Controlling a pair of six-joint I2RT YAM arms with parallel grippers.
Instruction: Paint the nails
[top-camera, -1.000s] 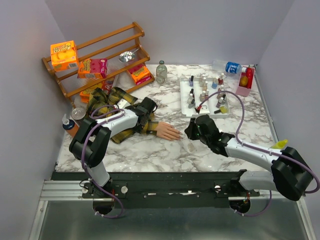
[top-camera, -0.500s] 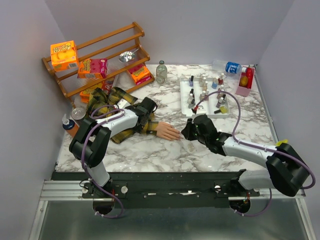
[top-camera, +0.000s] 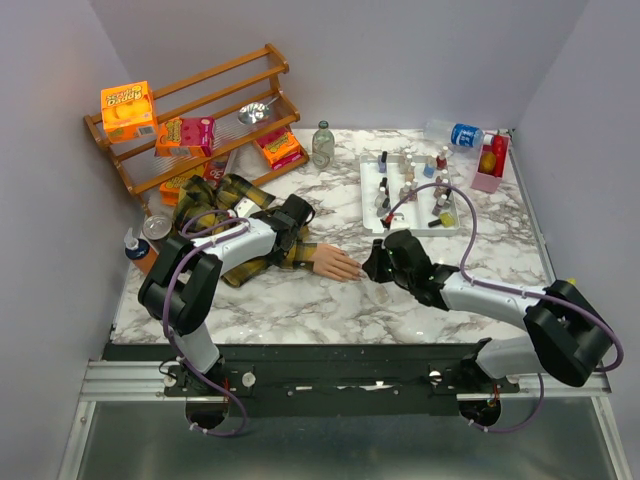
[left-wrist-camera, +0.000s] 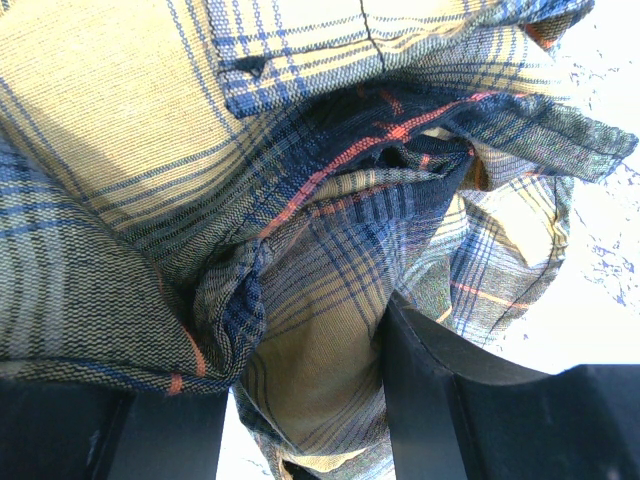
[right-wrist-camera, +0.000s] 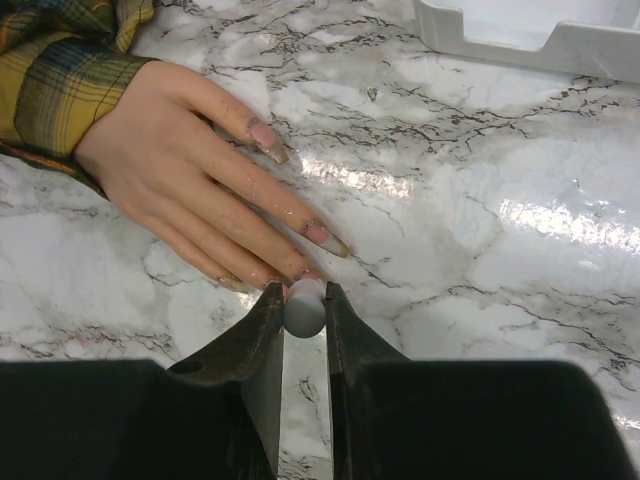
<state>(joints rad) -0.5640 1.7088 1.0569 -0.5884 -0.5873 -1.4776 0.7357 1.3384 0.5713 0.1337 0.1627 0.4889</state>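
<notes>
Leftward along the worktop (top-camera: 300, 300) is the way the right arm has gone over the last second. Its gripper (right-wrist-camera: 303, 300), which was already close by, now sits just at the fingertips of the mannequin hand (right-wrist-camera: 190, 190). The left arm and the hand itself have not shifted. I judge the approach done and the brushing about to begin.

In the right wrist view the jaws are pinched on a small grey brush cap (right-wrist-camera: 304, 310), seen end-on, so the bristles are hidden. It hangs right over the tip of one of the middle fingers. The nails (right-wrist-camera: 268, 135) lie face up, splayed towards the right arm. Several look glossy or speckled, but I cannot tell which are coated.

The right arm lies low and stretched across the worktop, wrist turned towards the hand. The left gripper (top-camera: 292, 222) is bent in over the plaid sleeve (left-wrist-camera: 300, 250), its jaws closed on a bunch of cloth, holding the hand in place.
</notes>
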